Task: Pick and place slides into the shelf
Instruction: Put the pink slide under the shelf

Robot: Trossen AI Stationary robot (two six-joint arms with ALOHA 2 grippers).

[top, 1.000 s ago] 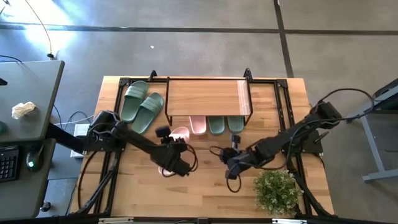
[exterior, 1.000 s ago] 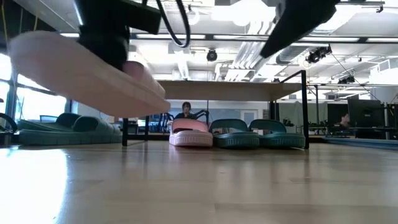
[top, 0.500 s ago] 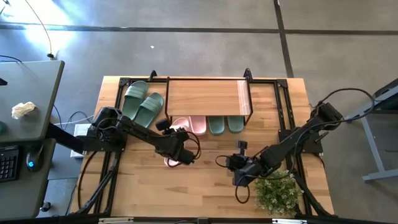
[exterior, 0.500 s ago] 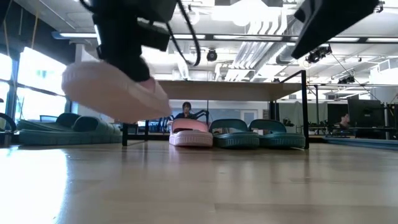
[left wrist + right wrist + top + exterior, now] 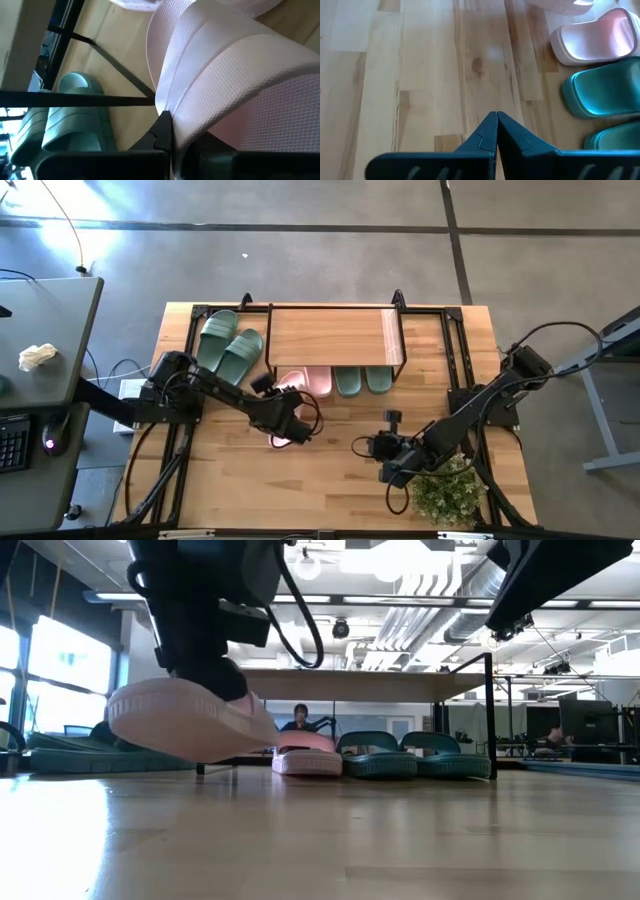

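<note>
Three slides already sit under the shelf [image 5: 335, 337], one pink beside two green, while the left gripper [image 5: 287, 423] pinches the second pink slide [image 5: 190, 720] by its strap just in front of the open slot. Next it should slide in beside its mate [image 5: 308, 753]; the right gripper [image 5: 388, 452], fingers pressed together, waits near the plant [image 5: 445, 490].

Potted plant [image 5: 443, 486] (by table [image 5: 330, 480] corner)

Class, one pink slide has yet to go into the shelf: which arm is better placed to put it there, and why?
Left. The left gripper is shut on the pink slide beside the shelf; the right gripper is shut and empty, near the plant.
</note>
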